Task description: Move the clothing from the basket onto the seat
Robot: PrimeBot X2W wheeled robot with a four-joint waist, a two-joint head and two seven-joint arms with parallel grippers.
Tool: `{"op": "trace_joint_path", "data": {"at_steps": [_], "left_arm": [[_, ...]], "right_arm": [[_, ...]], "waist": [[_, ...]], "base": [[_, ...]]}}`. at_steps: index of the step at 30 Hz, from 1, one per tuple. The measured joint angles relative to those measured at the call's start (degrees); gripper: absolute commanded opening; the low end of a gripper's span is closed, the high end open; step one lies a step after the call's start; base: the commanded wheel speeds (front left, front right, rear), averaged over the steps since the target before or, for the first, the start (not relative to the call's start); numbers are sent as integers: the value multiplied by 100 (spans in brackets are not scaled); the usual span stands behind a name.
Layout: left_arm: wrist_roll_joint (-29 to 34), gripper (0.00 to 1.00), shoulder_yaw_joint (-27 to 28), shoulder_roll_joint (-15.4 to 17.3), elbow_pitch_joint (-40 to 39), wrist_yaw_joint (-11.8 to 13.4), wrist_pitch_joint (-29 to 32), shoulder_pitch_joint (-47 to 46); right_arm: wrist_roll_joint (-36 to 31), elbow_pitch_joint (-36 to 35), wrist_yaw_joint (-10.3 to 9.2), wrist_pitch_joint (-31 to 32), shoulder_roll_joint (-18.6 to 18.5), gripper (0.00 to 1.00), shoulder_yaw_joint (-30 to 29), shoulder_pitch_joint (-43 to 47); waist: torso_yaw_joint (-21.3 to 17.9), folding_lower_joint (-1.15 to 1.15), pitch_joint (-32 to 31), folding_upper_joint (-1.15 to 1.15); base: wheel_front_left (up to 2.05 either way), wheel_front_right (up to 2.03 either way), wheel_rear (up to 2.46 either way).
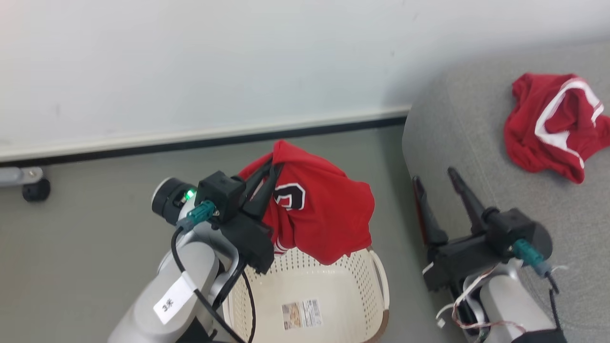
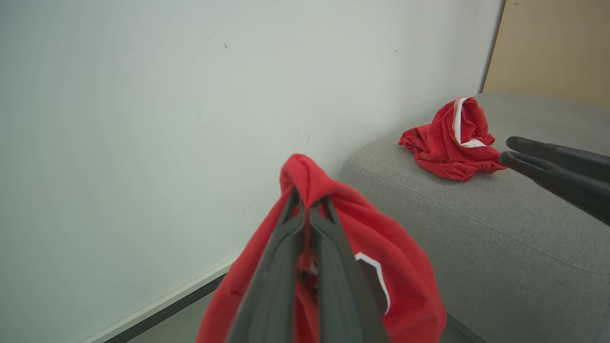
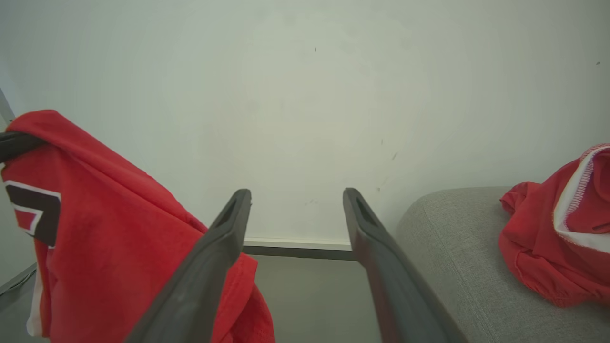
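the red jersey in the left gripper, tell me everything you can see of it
The jersey is a soft-looking red sports top with a black character outlined in white and thin white stripes at one edge. It hangs bunched from the left gripper, whose fingers are shut on a fold at its top. It is above the basket, its lowest folds near the far rim; contact there is unclear. It is apart from the sofa.

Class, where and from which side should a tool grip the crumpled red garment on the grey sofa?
Probably pinch the raised white-trimmed fold of the crumpled red garment, coming down from above: it lies heaped on the light-grey fabric sofa, and that ridge stands proud.
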Motion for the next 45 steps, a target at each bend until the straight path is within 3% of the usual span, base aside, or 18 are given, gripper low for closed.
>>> {"op": "trace_joint_path", "data": {"at_steps": [16,28,36,45], "left_arm": [[-313,0,-100,196,-765,-38,531,465],[-357,0,-144,221,-1260,-38,890,550],[-465,0,-153,243,-1478,-37,1034,553],[-489,0,-203,227,-1707,-32,1228,554]], "right_arm": [[-120,81,310,33,52,100,708,327],[-164,411,492,205,-12,100,1400,90],[-163,683,493,256,-207,100,1667,-292],[352,1047,498,253,-361,100,2784,-999]], "waist": [[142,1,-943,0],[199,1,-1027,1],[239,2,-1003,1],[315,2,-926,1]], "base": [[0,0,0],[0,0,0],[0,0,0],[0,0,0]]}}
